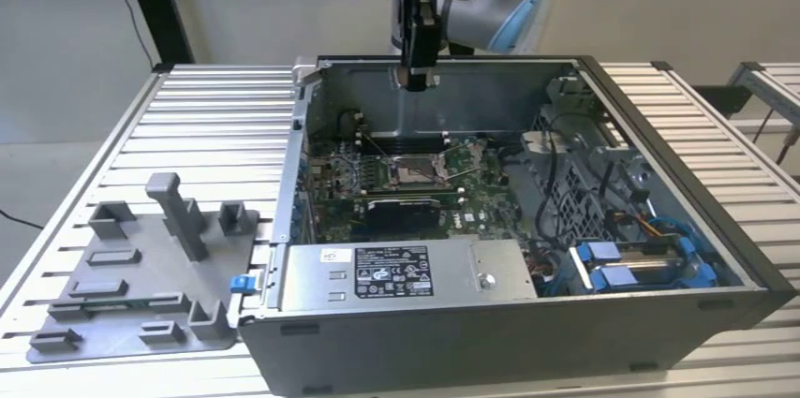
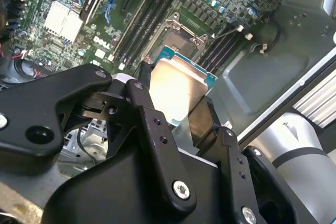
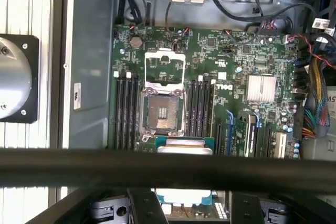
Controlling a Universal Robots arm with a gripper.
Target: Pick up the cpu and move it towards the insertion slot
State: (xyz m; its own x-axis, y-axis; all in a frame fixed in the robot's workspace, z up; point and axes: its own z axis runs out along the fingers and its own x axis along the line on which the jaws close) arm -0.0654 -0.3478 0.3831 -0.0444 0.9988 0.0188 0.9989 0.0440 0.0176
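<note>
Currently, in the second wrist view, the gripper is closed on the cpu, its two black fingers pressing against opposite edges of the chip. The chip's pale silvery top faces the camera, with a thin teal-green rim visible along its far edge. It is lifted clear of the green circuit board.

Beyond the chip, at about 12 o'clock from it in the second wrist view, lies the insertion slot, with its metal frame open and a tan-grey centre. Long black memory slots run along both sides of the socket.

In the first wrist view, the cpu appears just past a dark bar that crosses the picture. The insertion slot lies directly beyond it, at 12 o'clock, close to but apart from the chip. A silver finned heat sink sits on the board at roughly 3 o'clock from the socket.

In the exterior view, a grey fixture tray lies at the left, on the ribbed metal table. To its right stands the open computer case. The gripper hangs above the case's far wall, at 12 o'clock from the insertion slot and well above it.
</note>
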